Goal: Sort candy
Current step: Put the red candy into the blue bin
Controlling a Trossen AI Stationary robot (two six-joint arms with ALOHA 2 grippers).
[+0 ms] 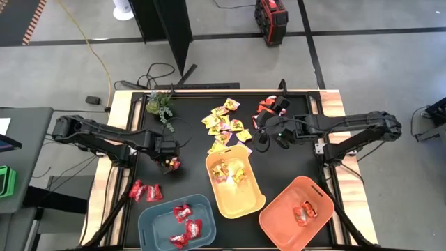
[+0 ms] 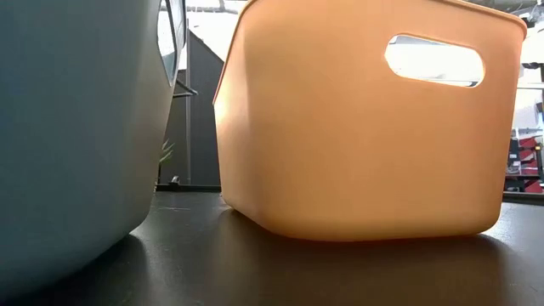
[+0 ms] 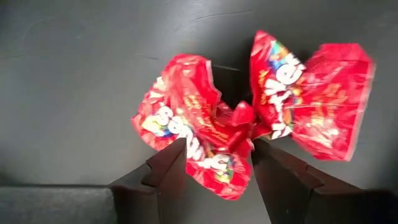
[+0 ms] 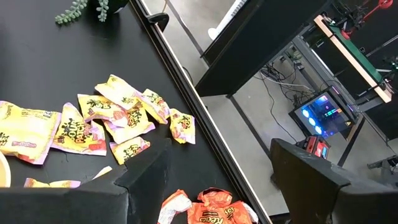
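Red candy crosswise between parted left claw fingers, long axis spanning the gap.

Black tabletop bearing three bins, loose candy, and apparently a plant sprig.

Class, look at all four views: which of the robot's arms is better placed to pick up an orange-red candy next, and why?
The right. Its open right gripper hovers over the orange-red candy near the table's far edge, while the left gripper is across the table, its fingers around a deep red candy.
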